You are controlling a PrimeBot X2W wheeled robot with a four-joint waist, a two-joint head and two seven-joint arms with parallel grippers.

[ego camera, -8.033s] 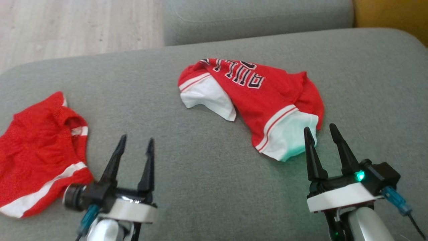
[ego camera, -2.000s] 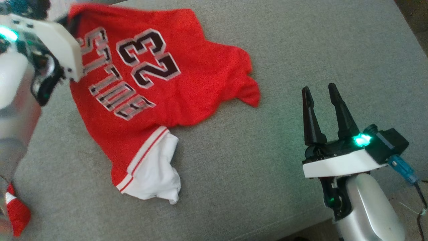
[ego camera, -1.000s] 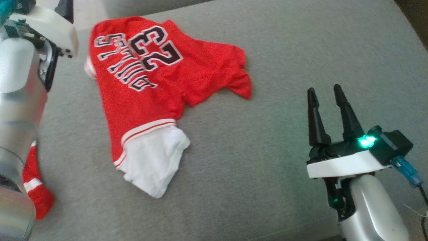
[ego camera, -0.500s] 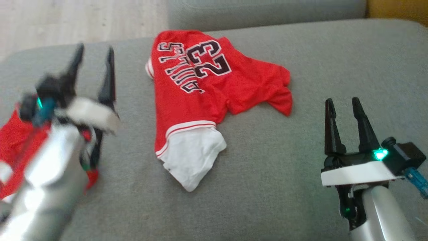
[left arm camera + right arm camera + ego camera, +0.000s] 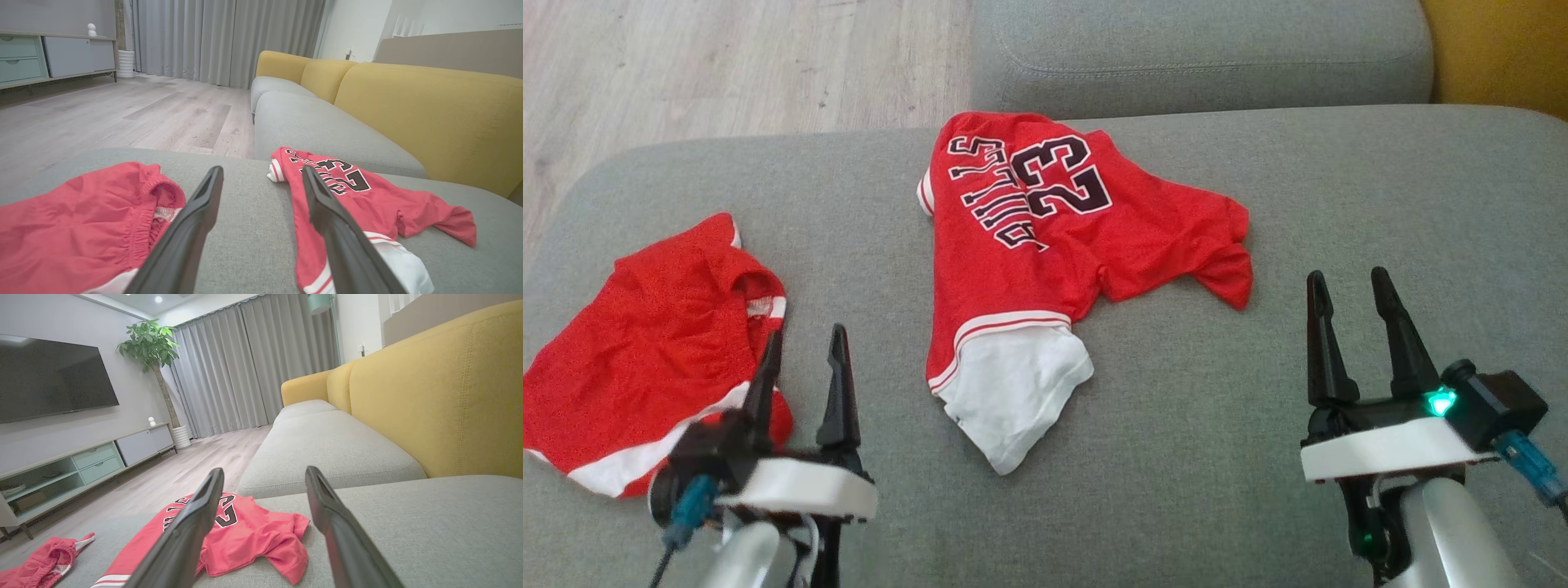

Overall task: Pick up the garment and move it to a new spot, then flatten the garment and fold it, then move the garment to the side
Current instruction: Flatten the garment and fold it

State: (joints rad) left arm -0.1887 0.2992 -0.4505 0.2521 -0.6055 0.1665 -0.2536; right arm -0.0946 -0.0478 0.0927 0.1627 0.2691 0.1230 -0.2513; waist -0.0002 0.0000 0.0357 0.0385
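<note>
red jersey (image 5: 1013, 269), numbered 23, lies rumpled near the middle of the grey sofa seat (image 5: 1176, 474). its white sleeve (image 5: 1013, 400) points toward the robot and its right part is bunched in folds. the left end effector (image 5: 805, 335) and right end effector (image 5: 1347, 278) flank it on the near side, fingers spread and holding nothing. the step in hand is judged to be flattening: pinch a single layer at each outer edge, taking the bunched red corner (image 5: 1225, 269) first, then draw outward. red shorts (image 5: 645, 343) lie close by the left end effector, apart from the jersey, and a low sweep could snag them. the wooden floor (image 5: 727, 65) lies beyond the far seat edge.
</note>
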